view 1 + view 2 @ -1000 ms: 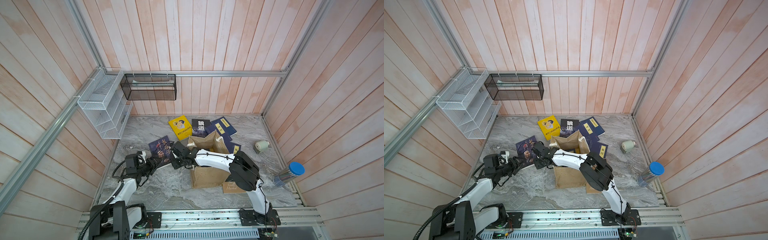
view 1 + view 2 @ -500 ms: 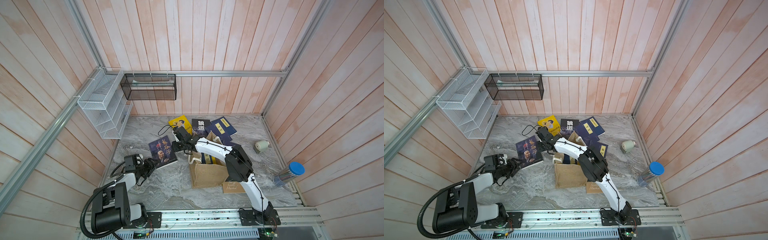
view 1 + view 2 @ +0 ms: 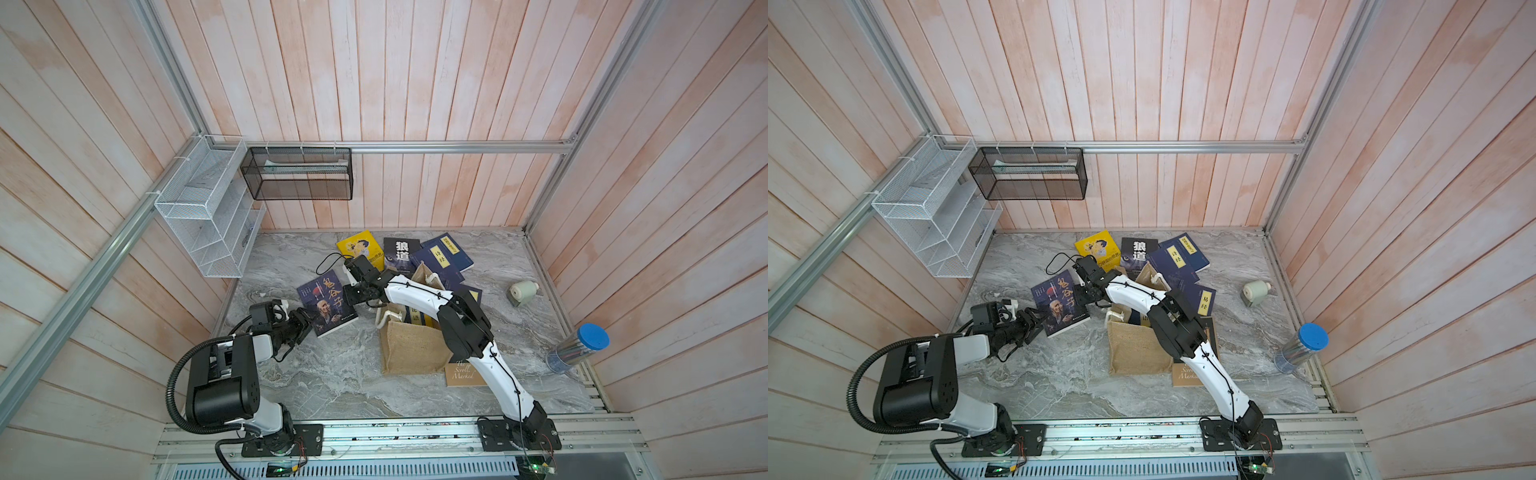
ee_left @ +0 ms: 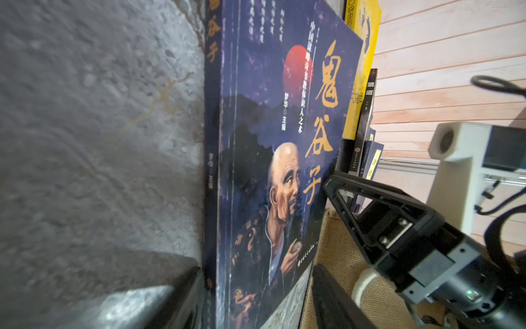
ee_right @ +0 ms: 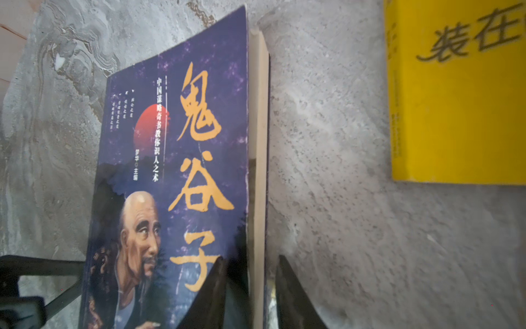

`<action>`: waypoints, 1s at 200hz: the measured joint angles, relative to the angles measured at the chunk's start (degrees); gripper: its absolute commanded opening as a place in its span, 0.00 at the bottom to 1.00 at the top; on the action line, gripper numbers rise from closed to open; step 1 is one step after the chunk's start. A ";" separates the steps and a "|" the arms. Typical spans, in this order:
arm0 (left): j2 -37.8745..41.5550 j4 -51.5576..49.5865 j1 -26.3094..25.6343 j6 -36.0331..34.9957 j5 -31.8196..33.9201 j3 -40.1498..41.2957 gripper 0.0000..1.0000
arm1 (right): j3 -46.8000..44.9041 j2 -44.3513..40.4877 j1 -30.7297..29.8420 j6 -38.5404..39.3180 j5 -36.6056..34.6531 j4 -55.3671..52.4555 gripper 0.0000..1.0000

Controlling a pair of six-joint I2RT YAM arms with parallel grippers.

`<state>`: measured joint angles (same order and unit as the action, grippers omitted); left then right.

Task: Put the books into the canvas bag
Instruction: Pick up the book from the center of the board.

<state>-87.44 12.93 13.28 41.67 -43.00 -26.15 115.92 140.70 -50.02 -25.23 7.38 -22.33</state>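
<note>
Arms both reach low to the purple book lying flat near the worktop's left edge. Left gripper holds its jaws apart astride the book's near corner. Right gripper, its arm stretched over the canvas bag, has jaws slightly apart astride the page edge. Yellow book, black book and navy books lie along the far edge. The bag stands upright mid-worktop with a navy book inside; a brown book lies at its right side.
</note>
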 measured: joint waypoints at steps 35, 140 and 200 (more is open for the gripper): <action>-1.99 3.26 0.63 1.97 -3.19 0.35 0.58 | -1.70 -0.02 -0.31 -0.02 -0.13 2.08 0.23; 2.03 8.55 0.94 9.14 -7.45 2.82 0.48 | -6.75 -1.99 -0.04 0.13 -1.29 8.11 0.13; 1.33 6.95 -2.67 9.05 -6.14 2.75 0.46 | -8.33 -2.86 -1.27 -0.04 0.26 8.48 0.13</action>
<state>-86.11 19.88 10.61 50.72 -49.15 -23.40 107.59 137.84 -51.29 -25.28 7.64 -13.85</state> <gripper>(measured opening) 0.480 0.129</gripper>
